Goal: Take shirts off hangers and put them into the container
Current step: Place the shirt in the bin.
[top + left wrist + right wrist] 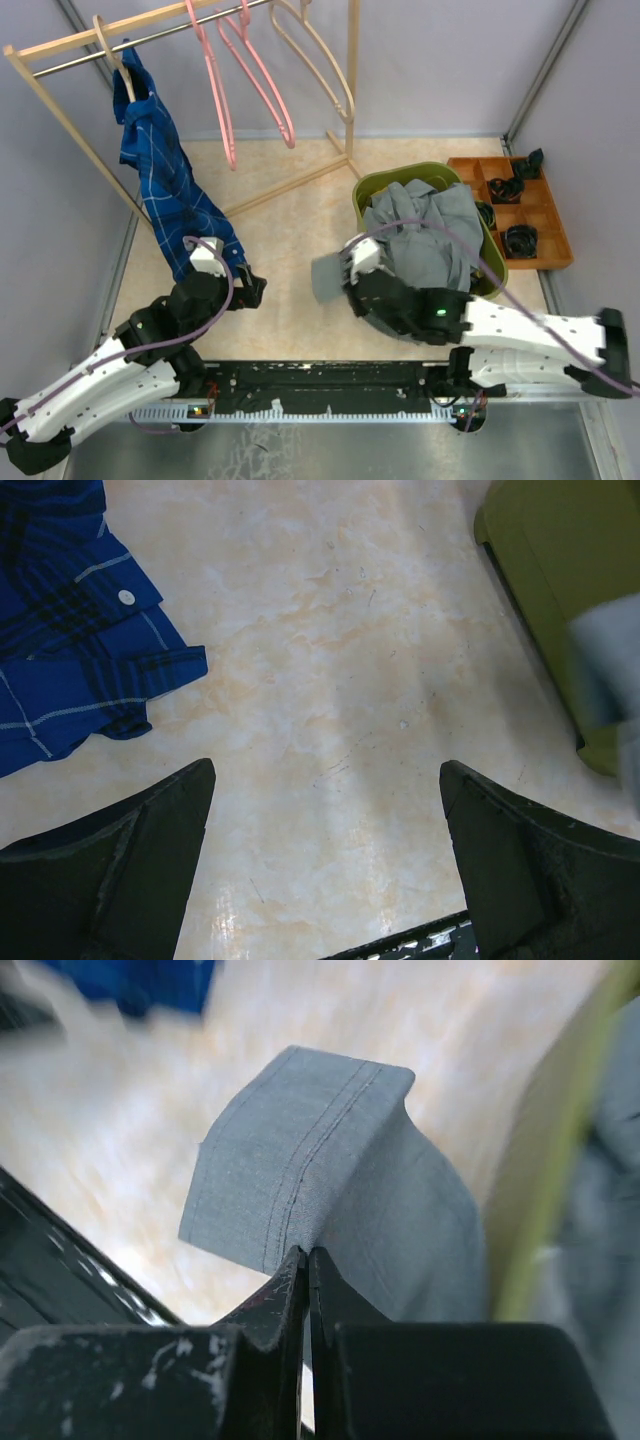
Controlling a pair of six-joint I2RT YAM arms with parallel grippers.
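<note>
A blue checked shirt (165, 185) hangs from a pale wooden hanger (108, 45) on the rack, and its hem (70, 650) reaches the tabletop. A grey shirt (420, 235) is heaped in the olive-green container (375, 185), with one cuff (300, 1150) hanging outside the container's left wall (545, 1160). My right gripper (307, 1252) is shut on that cuff, just left of the container (560, 570). My left gripper (325, 770) is open over bare table, right of the blue shirt's hem, with nothing between its fingers. Two pink hangers (225, 90) and another pale wooden hanger (315, 60) hang bare.
The wooden rack frame (60, 120) stands at the back left, one foot bar running across the table toward the container. An orange compartment tray (545, 215) with dark items sits to the right of the container. Grey walls close in both sides.
</note>
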